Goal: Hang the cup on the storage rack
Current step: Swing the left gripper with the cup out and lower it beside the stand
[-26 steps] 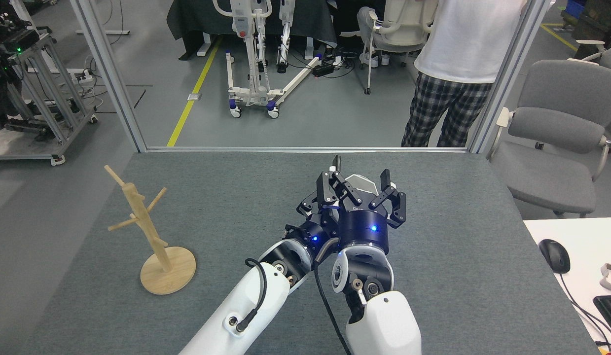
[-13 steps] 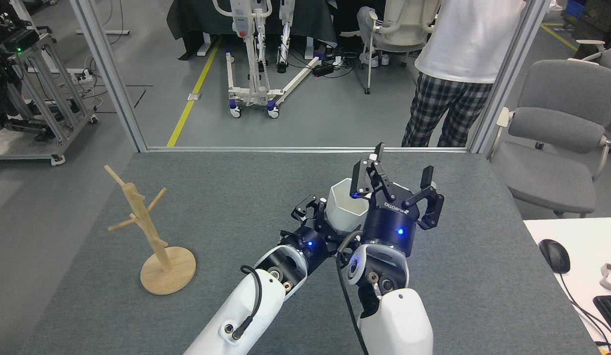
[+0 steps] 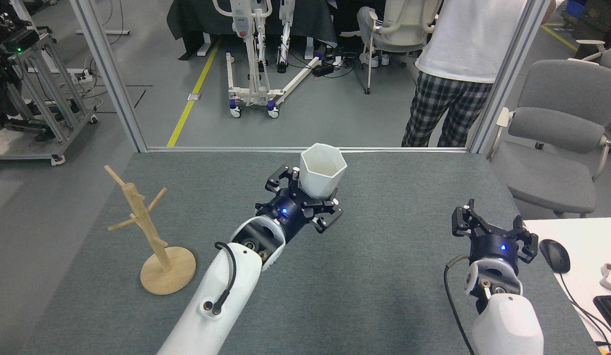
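The white faceted cup (image 3: 322, 170) is held above the grey table, its hexagonal mouth facing up and toward me. My left gripper (image 3: 305, 197) is shut on the cup's narrow lower end, near the table's middle back. The wooden storage rack (image 3: 146, 228) stands upright on its round disc base at the table's left, well apart from the cup. Near the table's right edge, my right gripper (image 3: 492, 228) is open with nothing between its fingers.
A person in a white shirt and checked trousers (image 3: 458, 74) stands beyond the table's far edge. A grey chair (image 3: 557, 143) is at the right. A white desk with a mouse (image 3: 554, 255) and keyboard (image 3: 610, 308) adjoins the table's right side.
The right gripper moved away from the cup, down and to the right. The left gripper still holds the cup and has lifted it up and left.
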Tool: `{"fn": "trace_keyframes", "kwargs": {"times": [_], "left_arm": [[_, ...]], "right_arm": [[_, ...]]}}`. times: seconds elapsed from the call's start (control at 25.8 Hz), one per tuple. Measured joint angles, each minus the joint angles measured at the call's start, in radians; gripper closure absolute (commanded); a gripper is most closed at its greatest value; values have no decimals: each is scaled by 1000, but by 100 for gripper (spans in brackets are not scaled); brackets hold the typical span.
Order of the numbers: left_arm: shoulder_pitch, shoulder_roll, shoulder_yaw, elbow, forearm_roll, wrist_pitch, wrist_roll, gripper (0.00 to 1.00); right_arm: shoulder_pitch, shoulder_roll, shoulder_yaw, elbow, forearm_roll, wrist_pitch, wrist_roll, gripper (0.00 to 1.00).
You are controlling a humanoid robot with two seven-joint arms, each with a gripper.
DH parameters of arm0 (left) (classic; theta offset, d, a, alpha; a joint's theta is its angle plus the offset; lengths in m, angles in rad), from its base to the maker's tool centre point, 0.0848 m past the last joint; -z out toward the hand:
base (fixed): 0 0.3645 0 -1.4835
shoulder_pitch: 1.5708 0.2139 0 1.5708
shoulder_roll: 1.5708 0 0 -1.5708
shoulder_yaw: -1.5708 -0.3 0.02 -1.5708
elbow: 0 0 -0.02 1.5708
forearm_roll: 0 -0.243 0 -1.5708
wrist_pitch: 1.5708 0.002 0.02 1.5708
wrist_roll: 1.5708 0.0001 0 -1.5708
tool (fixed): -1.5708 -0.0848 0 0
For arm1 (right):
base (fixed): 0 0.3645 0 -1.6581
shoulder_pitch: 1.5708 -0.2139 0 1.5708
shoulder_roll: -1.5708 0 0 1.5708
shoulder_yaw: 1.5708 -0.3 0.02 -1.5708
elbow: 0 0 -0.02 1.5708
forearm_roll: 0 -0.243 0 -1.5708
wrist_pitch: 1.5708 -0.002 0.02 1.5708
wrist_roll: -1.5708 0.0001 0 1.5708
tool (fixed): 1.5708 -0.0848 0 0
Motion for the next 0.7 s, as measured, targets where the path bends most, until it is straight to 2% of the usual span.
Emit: {"fn": "trace_keyframes", "kwargs": {"times": [0.16, 0.23, 0.43, 0.7], "left_arm": [[-13, 69, 86, -88, 1, -37, -30, 100], [-14, 115, 130, -143, 3, -57, -43, 100], [-23, 183, 284, -230, 6, -141, -77, 100], [-38, 260, 455, -361, 6, -239, -131, 100]], "right_arm": [[29, -12, -36, 40, -2, -124, -189, 1], [49, -14, -42, 42, -2, -169, -240, 1], [105, -10, -46, 15, -1, -273, -281, 1], [182, -9, -48, -55, 0, -328, -294, 1]]}}
